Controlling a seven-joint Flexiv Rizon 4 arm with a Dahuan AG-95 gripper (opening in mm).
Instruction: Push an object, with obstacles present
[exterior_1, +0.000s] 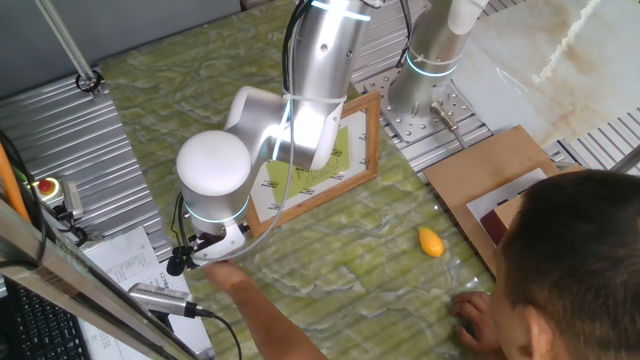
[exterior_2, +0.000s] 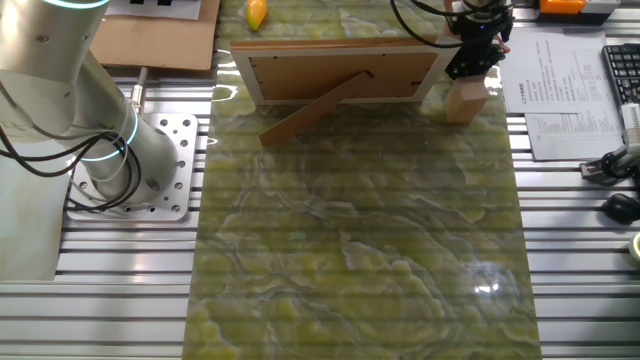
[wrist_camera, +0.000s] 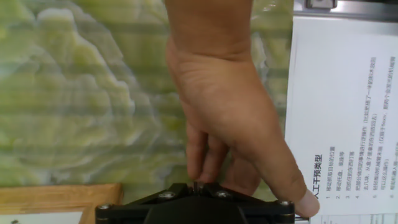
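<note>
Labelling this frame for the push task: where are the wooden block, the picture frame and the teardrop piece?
wooden block (exterior_2: 466, 101), the other fixed view, front face.
picture frame (exterior_2: 340, 72), the other fixed view, back panel.
teardrop piece (exterior_1: 431, 241), one fixed view, its middle.

Silver-and-white Rizon arm (exterior_1: 300, 110) with a black gripper (exterior_2: 475, 50).
Rounded white joint caps, brushed silver links, glowing cyan rings at the joints; thin black cables trail along the wrist, and silver screws stud the black gripper housing seen from the hand view.

surface: green marbled mat (exterior_2: 360, 250)
on it: picture frame (exterior_2: 340, 70)
block (exterior_2: 466, 100): just beside frame
teardrop piece (exterior_1: 430, 241): near frame
</note>
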